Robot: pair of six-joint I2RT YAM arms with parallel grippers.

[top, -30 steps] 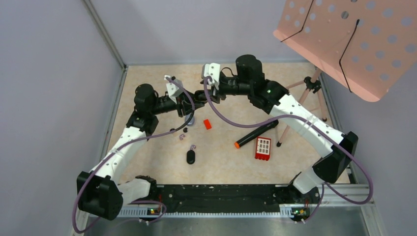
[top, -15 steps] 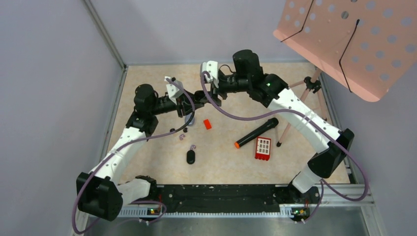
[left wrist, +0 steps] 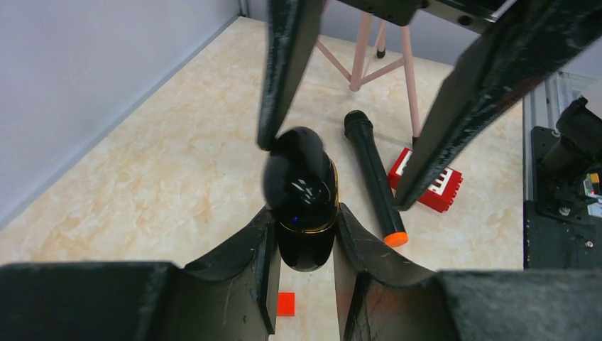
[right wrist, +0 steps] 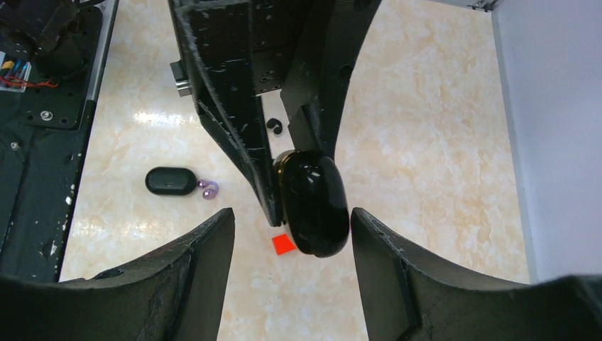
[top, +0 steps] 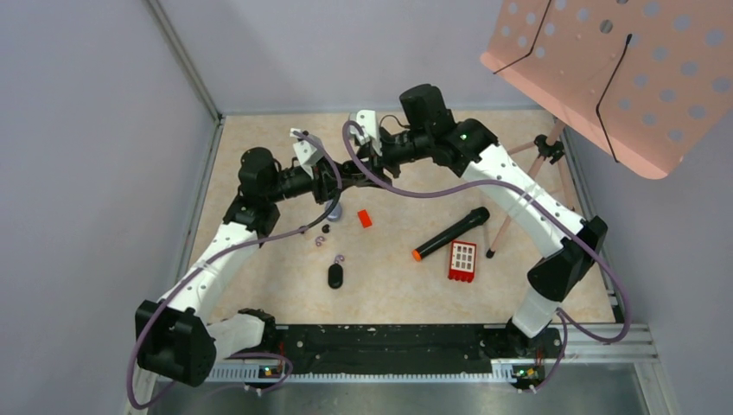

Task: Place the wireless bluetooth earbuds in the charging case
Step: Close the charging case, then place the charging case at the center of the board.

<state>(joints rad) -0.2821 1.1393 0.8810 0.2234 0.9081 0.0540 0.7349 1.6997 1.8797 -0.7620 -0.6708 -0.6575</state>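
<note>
Left wrist view: left end effector (left wrist: pixel 304 234) clamps the charging case (left wrist: pixel 304 192), right end effector (right wrist: pixel 289 212) spread apart around it, earbuds (right wrist: pixel 208 188) lying uninserted on the worktop (right wrist: pixel 426 142).

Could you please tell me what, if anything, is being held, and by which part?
The left gripper clamps the glossy black gold-banded oval charging case by its lower half; the open right gripper straddles its top.

Microphone (top: pixel 449 233) lies just behind the keyed block (top: pixel 462 260), earbuds (top: pixel 320 241) well left
</note>
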